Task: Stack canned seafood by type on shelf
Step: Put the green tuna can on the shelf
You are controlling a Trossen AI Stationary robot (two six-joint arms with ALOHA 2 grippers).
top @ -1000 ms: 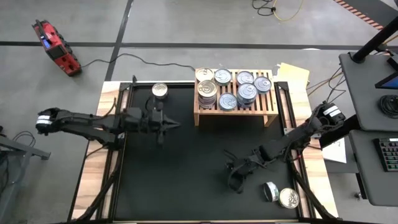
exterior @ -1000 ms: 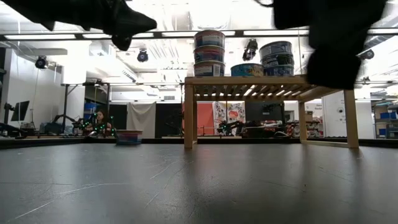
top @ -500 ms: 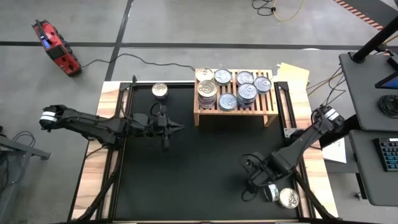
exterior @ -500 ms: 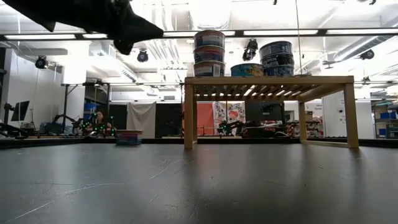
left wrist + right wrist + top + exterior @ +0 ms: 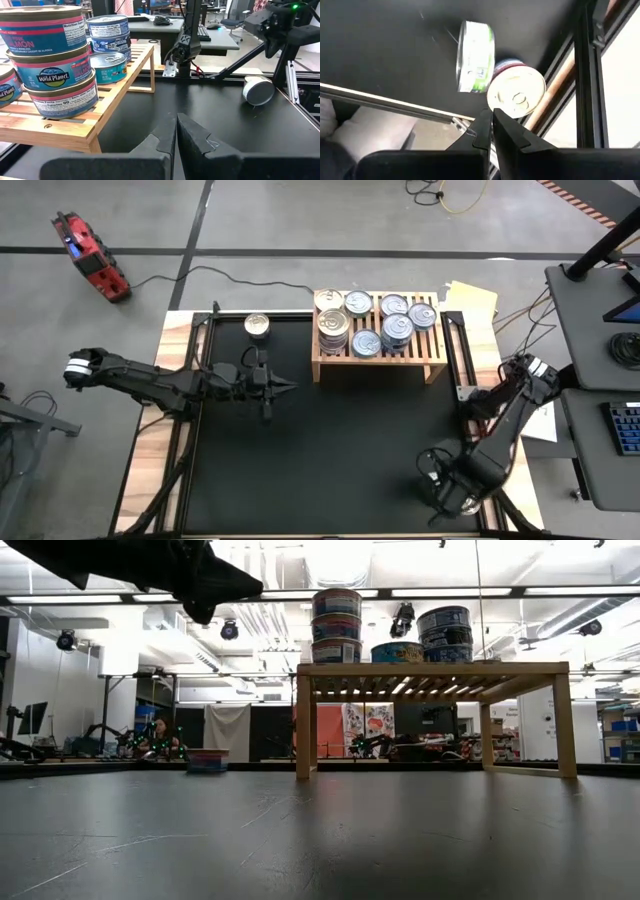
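The light-wood shelf [image 5: 378, 358] stands at the far side of the black mat with several cans of seafood [image 5: 383, 325] on its slats, some stacked [image 5: 50, 55]. One can [image 5: 257, 326] sits on the mat left of the shelf. At the near right corner, one can with a green label [image 5: 475, 55] stands on its edge, and another [image 5: 516, 95] lies flat beside it, lid up. My right gripper [image 5: 490, 120] hangs shut above these two, pointing down. My left gripper [image 5: 176, 127] is shut and level over the mat, left of the shelf [image 5: 288, 385], holding nothing.
Black frame rails [image 5: 465, 380] run along the mat's sides, with a wooden table border [image 5: 160, 450] beyond them. The mat's middle [image 5: 330, 450] lies bare between the arms. Papers [image 5: 475, 298] lie behind the shelf's right end.
My right gripper has swung from the mat's middle toward the near right corner, risen and tipped from nearly level to pointing down, and now hangs over the two cans there. My left gripper has edged a little toward the right. The cans have not moved.
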